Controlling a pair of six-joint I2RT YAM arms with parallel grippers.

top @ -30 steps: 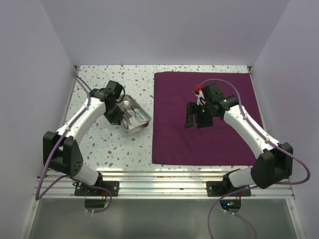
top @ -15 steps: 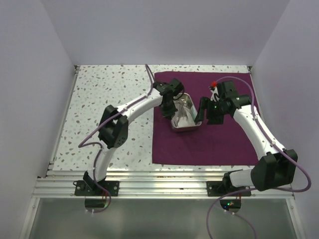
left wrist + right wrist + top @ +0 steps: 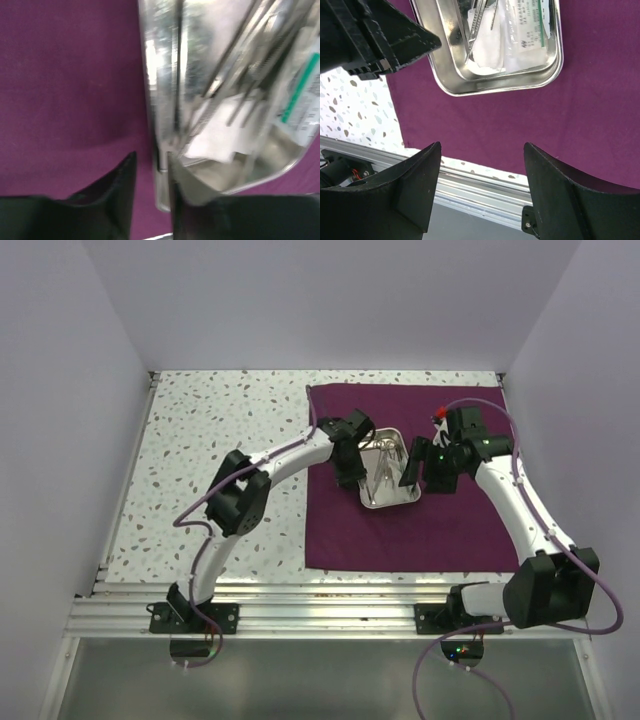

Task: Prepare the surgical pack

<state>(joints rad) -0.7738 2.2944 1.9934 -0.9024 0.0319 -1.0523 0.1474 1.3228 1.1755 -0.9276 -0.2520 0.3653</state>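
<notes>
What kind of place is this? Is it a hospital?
Probably not a hospital: it looks like a robot test booth. Two robot arms stand at a speckled table between plain pale walls, with a steel tray of instruments on a purple cloth.

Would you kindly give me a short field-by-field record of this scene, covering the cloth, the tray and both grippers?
surgical pack: purple cloth spread flat on the speckled table
tray: steel, resting on the cloth, holding instruments, white gauze and a printed packet
left gripper: jaws slightly apart astride the tray's left rim
right gripper: open, empty, over the cloth right of the tray
</notes>
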